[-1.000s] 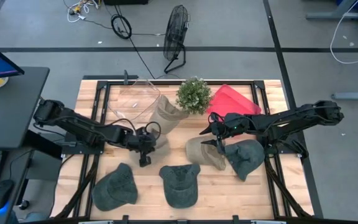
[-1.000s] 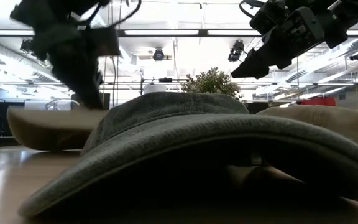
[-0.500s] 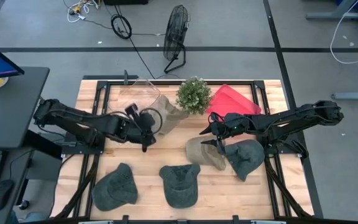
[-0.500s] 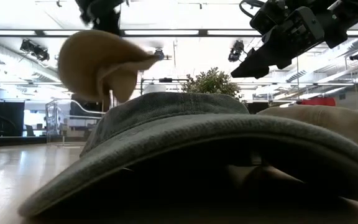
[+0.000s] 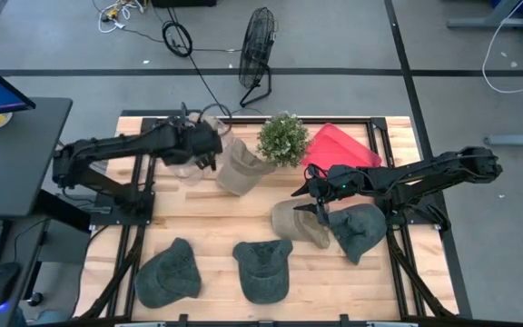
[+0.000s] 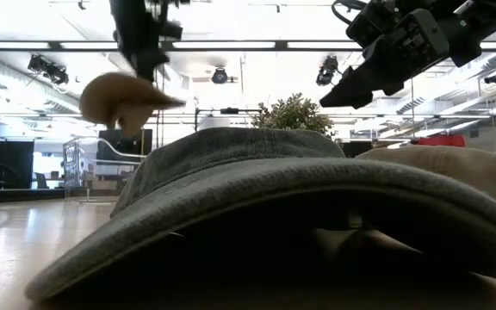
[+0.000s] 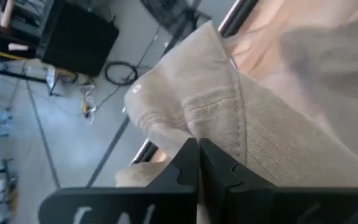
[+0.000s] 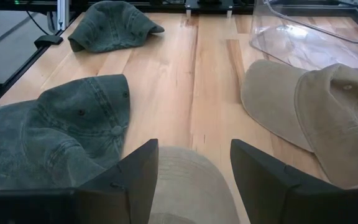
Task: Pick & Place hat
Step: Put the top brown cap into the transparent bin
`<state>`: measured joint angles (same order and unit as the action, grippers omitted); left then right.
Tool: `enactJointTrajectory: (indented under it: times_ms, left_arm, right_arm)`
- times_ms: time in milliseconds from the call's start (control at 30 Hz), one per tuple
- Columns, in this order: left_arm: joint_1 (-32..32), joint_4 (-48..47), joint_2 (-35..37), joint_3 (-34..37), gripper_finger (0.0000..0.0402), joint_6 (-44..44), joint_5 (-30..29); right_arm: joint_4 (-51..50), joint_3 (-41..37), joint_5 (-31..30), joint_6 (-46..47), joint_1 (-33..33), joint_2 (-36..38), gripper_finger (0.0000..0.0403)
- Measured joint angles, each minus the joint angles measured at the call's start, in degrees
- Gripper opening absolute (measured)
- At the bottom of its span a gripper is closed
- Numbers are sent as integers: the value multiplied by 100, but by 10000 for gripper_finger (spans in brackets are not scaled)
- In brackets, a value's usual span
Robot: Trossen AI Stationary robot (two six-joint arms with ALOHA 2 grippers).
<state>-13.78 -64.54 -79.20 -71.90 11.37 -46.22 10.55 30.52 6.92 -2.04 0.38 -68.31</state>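
Note:
My left gripper (image 5: 209,153) is shut on a tan hat (image 5: 240,165) beside the clear container (image 5: 196,138) near the far edge. The low view shows this hat (image 6: 123,99) in the air under the gripper (image 6: 142,52). My right gripper (image 5: 320,207) is open and hovers over a second tan hat (image 5: 296,223), which rests crown up on the table. In the right wrist view this hat (image 8: 188,186) lies below and between the fingers. Green hats lie at the near left (image 5: 167,272), the near middle (image 5: 262,269) and on the right (image 5: 359,229). My left gripper pinches a bunched fold of the tan hat's cloth (image 7: 213,121) between its two shut fingers (image 7: 188,165). One layer or several, I cannot tell. The hat hangs beside and below the fingers, lifted clear of the table in the low view.
A potted plant (image 5: 282,138) and a red cloth (image 5: 339,150) sit at the far edge, right of the container. The near green hat (image 6: 257,198) fills the low view's foreground. Bare wood (image 5: 198,222) lies in the table's middle.
My left gripper has risen and moved from the table's middle toward the far edge, to the clear container. It has stayed shut on the tan hat. That hat lay on the table a second ago and now hangs lifted clear.

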Motion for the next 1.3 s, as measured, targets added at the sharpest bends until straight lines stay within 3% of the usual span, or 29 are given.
enactJointTrajectory:
  times_ms: [133,300,633,833,967,1300]
  left_arm:
    - [-523,979,2,639,4,-1171,98]
    - [-599,2143,2,1479,3,-2666,126]
    - [-437,2306,4,2922,7,-3963,206]
    - [-297,2575,4,3213,14,-3675,212]
    - [-297,2564,4,3060,49,-3334,221]
    - [-56,1948,4,1578,174,-1885,1009]
  right_arm:
    - [13,-2,0,-19,0,0,206]
    - [13,-2,-2,-133,0,0,206]
    - [15,-2,-2,-363,-1,0,206]
    - [22,-2,-2,-448,-2,0,206]
    - [22,-2,-2,-448,-2,0,206]
    - [22,-2,-2,-441,-2,0,206]
